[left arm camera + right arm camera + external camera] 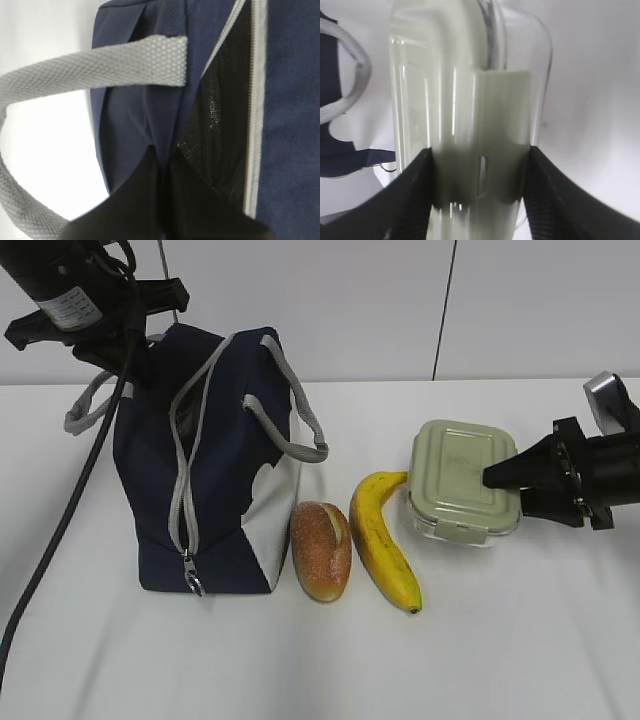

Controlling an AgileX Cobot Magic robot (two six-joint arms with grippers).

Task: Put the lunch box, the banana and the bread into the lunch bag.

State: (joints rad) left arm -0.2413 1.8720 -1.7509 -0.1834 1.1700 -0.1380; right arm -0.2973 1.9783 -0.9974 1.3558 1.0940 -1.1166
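Nothing is packed yet. The lunch bag (215,465) is stood upright at the table's left, zipper undone, w/ the black lining exposed in the left wrist view. The bread (321,551) is lain just beside the bag's white panel, and the banana (383,551) next to it, its upper end near or touching the lunch box (462,483); contact can't be told.

The left gripper (162,200) is seen pinched together on the navy fabric at the bag's top edge, apparently to keep the mouth held apart. The right gripper (479,175) is clamped across the lunch box, its fingers pinching the edge at the sage-green lid; the box is still sat on the table. All 3 items are left to be loaded; the box is judged to be 1st.
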